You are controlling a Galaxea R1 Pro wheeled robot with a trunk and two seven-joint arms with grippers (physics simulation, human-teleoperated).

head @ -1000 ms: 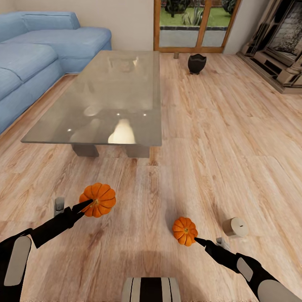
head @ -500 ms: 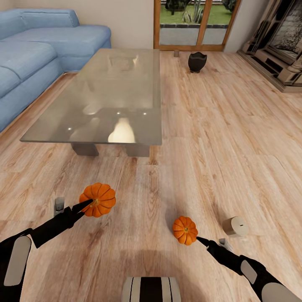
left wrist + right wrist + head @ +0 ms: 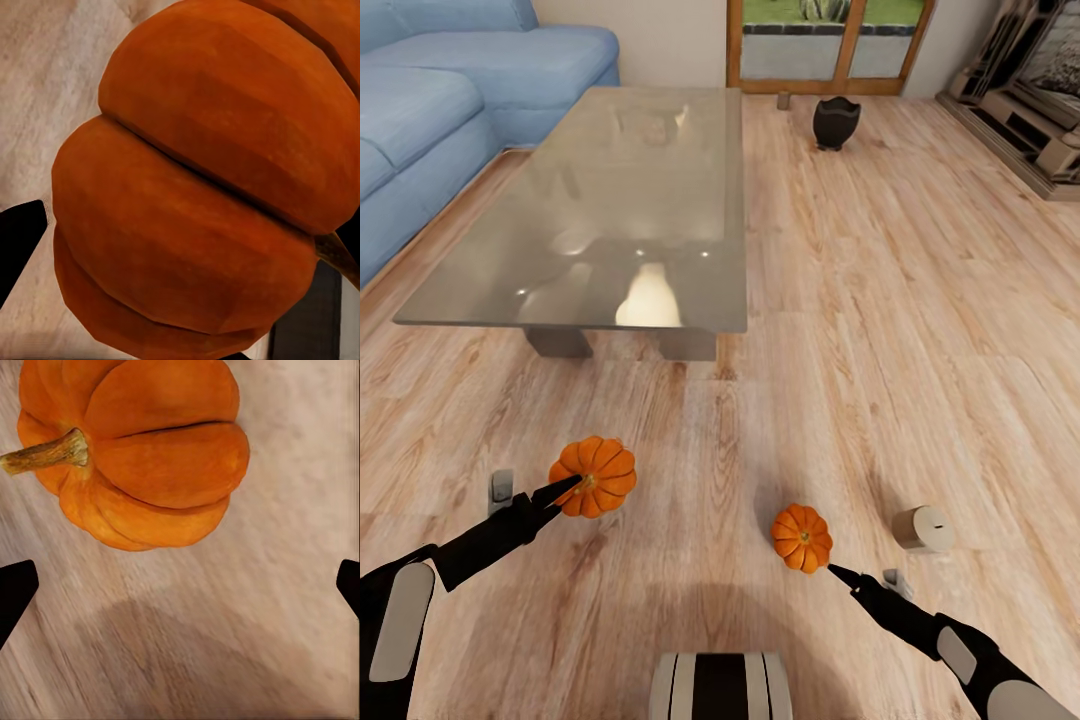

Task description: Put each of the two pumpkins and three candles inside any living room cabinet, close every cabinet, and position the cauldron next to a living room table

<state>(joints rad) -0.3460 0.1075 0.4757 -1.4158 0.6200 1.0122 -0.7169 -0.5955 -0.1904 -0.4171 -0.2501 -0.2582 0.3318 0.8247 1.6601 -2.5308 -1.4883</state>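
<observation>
My left gripper (image 3: pixel 567 489) is shut on the bigger pumpkin (image 3: pixel 593 477), holding it above the floor; its ribbed orange side (image 3: pixel 195 187) crowds the left wrist view. The smaller pumpkin (image 3: pixel 802 537) lies on the wooden floor, its stem to one side (image 3: pixel 135 450). My right gripper (image 3: pixel 833 571) stands open just short of it, fingertips wide apart and empty. A beige candle (image 3: pixel 923 528) lies on the floor to the right of the small pumpkin. The black cauldron (image 3: pixel 836 122) stands far off near the glass door. The glass-topped coffee table (image 3: pixel 490 300) is ahead at left.
A blue sofa (image 3: pixel 420 130) runs along the left side beyond the table. The grey fireplace (image 3: pixel 1040 110) is at the far right. A small pale stub (image 3: pixel 783 101) stands by the door, left of the cauldron. Open floor lies between the table and the fireplace.
The whole view has shifted forward and down a little. The small pumpkin and candle slid up with the floor, so the pumpkin lies slightly farther from my right fingertips. The left pumpkin stayed with its gripper.
</observation>
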